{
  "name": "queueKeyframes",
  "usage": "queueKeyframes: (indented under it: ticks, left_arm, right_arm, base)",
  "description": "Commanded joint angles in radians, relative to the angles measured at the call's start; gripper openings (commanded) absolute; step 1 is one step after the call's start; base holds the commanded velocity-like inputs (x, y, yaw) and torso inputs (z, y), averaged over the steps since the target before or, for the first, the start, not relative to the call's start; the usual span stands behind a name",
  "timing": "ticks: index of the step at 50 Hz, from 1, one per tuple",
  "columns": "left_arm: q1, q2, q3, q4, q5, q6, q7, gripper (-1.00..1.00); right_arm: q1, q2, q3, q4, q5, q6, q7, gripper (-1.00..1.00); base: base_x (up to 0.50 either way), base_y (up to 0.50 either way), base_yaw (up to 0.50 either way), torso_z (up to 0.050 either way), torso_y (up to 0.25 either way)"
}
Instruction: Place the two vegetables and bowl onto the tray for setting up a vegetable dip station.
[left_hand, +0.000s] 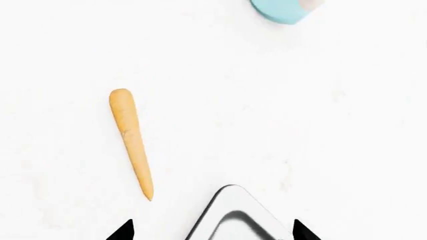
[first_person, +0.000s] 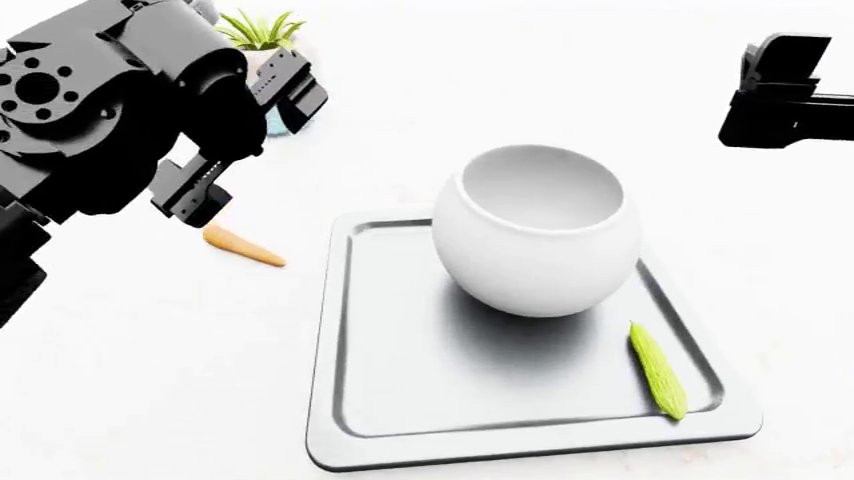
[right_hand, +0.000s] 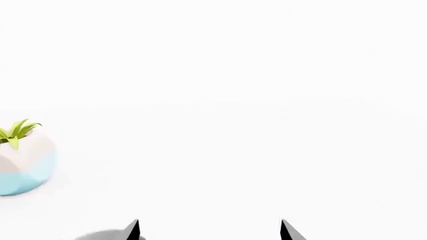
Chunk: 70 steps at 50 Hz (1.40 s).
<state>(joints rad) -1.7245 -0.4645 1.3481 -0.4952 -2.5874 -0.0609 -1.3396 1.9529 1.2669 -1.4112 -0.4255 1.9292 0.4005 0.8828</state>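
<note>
Bowl (first_person: 534, 235), cucumber (first_person: 657, 370) on tray (first_person: 400, 400); carrot (first_person: 243, 246) beside.

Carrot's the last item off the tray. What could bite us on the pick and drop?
1. The carrot lies flat on the table, offset to one side of the open left claw; closing without re-centring may miss it or roll it.
2. The bowl fills much of the tray, so a carrot released near it could knock it.
3. The potted plant stands close behind the left arm; a wide swing may clip it.
</note>
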Motion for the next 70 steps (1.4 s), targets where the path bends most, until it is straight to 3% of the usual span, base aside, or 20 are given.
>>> queueKeyframes:
  ticks: [1, 9, 29, 52, 70]
  left_arm:
    - [-0.021, 0.126, 0.041, -0.255, 0.021, -0.07, 0.073, 1.0]
    - [0.002, 0.147, 0.045, -0.308, 0.02, -0.067, 0.086, 1.0]
    - [0.027, 0.049, 0.061, -0.169, 0.058, 0.012, -0.006, 1.0]
    - [0.129, 0.294, 0.134, -0.684, 0.088, -0.104, 0.203, 1.0]
    - [0.156, 0.401, 0.214, -0.812, 0.048, -0.065, 0.221, 1.0]
  right_arm:
    - [-0.032, -0.003, -0.011, 0.015, -0.015, -0.009, -0.007, 1.0]
    - [-0.052, 0.004, -0.013, 0.016, -0.022, -0.026, -0.014, 1.0]
    - [-0.093, 0.033, -0.014, -0.001, -0.031, -0.062, -0.032, 1.0]
    - [-0.17, 0.056, -0.045, 0.027, -0.069, -0.103, -0.07, 1.0]
    - [-0.218, 0.052, -0.057, 0.044, -0.089, -0.144, -0.087, 1.0]
  base:
    - [0.0, 0.0, 0.0, 0.0, 0.0]
    - [0.0, 0.0, 0.0, 0.0, 0.0]
    - [0.0, 0.0, 0.0, 0.0, 0.0]
    - [0.0, 0.0, 0.0, 0.0, 0.0]
    - [0.0, 0.0, 0.0, 0.0, 0.0]
